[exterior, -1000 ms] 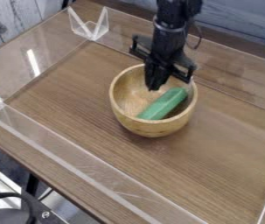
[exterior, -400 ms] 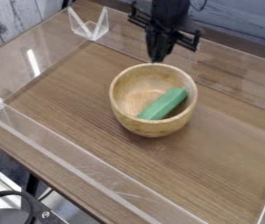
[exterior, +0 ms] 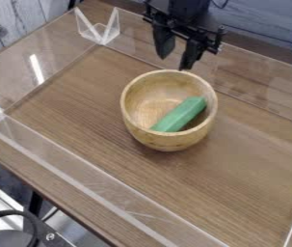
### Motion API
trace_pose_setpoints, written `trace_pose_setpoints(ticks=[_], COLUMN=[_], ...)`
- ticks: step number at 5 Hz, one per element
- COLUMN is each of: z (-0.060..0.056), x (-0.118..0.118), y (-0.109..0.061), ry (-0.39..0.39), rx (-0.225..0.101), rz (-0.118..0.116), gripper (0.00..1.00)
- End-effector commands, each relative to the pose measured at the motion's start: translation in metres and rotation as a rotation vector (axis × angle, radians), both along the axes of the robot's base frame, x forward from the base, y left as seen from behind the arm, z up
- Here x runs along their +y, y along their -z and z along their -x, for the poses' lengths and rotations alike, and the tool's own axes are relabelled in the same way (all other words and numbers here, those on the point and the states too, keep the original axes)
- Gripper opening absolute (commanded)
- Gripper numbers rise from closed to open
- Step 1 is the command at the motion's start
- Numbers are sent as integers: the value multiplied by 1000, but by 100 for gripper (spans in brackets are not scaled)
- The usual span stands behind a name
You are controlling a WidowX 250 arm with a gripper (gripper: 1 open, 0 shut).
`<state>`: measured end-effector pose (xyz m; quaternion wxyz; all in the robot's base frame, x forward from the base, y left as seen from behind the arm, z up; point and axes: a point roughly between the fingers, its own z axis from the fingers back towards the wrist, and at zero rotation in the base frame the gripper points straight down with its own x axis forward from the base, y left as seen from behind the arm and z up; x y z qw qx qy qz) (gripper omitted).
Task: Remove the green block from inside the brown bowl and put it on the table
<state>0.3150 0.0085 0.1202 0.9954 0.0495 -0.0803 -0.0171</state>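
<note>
The black two-fingered claw (exterior: 182, 56) hangs above the far rim of the round, light tan wooden bowl (exterior: 135, 104), its fingers spread apart and holding nothing. The small bright green rectangular block (exterior: 182, 114) lies inside the bowl, leaning against its right inner wall. The bowl sits on the brown wood-grain table (exterior: 71, 106), edged by low clear acrylic walls (exterior: 58, 164).

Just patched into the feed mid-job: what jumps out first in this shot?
The bright green block catches the eye first, lying slanted inside the tan wooden bowl near the middle of the wood-grain table. Just above the bowl's far rim hangs the black tool, pointing down with its fingers apart and nothing between them.
</note>
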Motion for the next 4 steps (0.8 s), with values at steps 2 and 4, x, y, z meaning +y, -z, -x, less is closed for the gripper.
trace_pose_setpoints(ticks=[2,4], z=[-8,-3], x=[-2,-9], y=[3,46], ry=[-5,27], rx=[1,62], rz=[6,-16], gripper=[100,100])
